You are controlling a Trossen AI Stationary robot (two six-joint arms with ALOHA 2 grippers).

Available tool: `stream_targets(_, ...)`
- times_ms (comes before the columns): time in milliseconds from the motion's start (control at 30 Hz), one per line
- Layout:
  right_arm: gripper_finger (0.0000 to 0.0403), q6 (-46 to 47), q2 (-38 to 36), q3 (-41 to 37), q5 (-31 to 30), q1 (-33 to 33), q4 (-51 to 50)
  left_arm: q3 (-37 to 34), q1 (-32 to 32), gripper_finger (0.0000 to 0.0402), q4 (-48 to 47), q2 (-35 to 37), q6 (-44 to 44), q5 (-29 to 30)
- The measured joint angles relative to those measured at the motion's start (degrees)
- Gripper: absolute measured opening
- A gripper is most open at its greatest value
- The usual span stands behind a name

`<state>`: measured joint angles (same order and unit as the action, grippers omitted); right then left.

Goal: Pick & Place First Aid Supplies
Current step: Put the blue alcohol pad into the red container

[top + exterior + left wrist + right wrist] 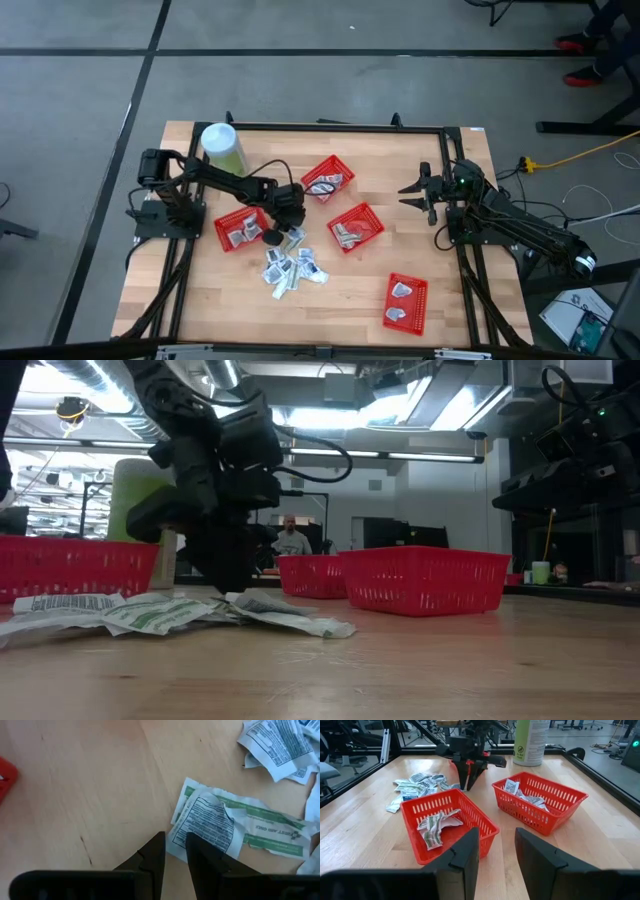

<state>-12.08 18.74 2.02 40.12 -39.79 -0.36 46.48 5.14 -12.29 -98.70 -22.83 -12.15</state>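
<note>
Left gripper (273, 238): down at the table, right on the near edge of the packet pile (291, 268), tips touching or almost touching the wood.
Left fingers (152, 855): drawn narrow, just a thin gap between them, and the corner of a black-printed white packet (227, 822) sits at that gap; I cannot tell whether they actually pinch it.
Green-marked packet: flat on the table (340, 295), crumpled, the printed white packet on top of it, reaching away from the fingertips.
Pile: loose white-grey packets spread just beyond the left gripper, more of them (277, 742) a little past the green one.
Basket by the left gripper (240, 228): red mesh, just beside it on the arm's side, a few packets inside.
Other baskets: one (328, 178) past the gripper with packets in it, one (356, 228) between the two grippers holding a crumpled strip (437, 827), one (407, 303) well apart near the table's front with two packets.
Canister (222, 148): pale green, white lid, upright behind the left arm.
Right gripper (418, 193): waiting off the table at its own side, fingers part open, holding nothing.
</note>
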Motion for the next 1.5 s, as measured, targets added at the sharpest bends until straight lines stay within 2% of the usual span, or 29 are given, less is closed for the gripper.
stream_targets(133,0.0126,0.0,0.0,0.0,0.0,0.0,0.0,0.0,0.3,0.0059,-1.0,-0.1,0.6,-0.3)
stream_targets(333,0.0126,0.0,0.0,0.0,0.0,0.0,0.0,-0.1,-0.3,0.0006,-1.8,-0.1,0.8,-0.2)
stream_targets(733,0.0126,0.0,0.0,0.0,0.0,0.0,0.0,1.6,-1.0,0.0001,-3.7,1.1,-0.2,1.0)
stream_targets(1033,0.0126,0.0,0.0,0.0,0.0,0.0,0.0,2.7,-3.6,0.0001,-1.9,1.2,-2.0,0.9)
stream_targets(1267,0.0126,0.0,0.0,0.0,0.0,0.0,0.0,2.8,-4.3,0.0001,0.6,1.2,-2.9,3.8)
stream_targets(1500,0.0126,0.0,0.0,0.0,0.0,0.0,0.0,5.8,-5.9,0.0002,3.0,1.3,-4.2,3.8)
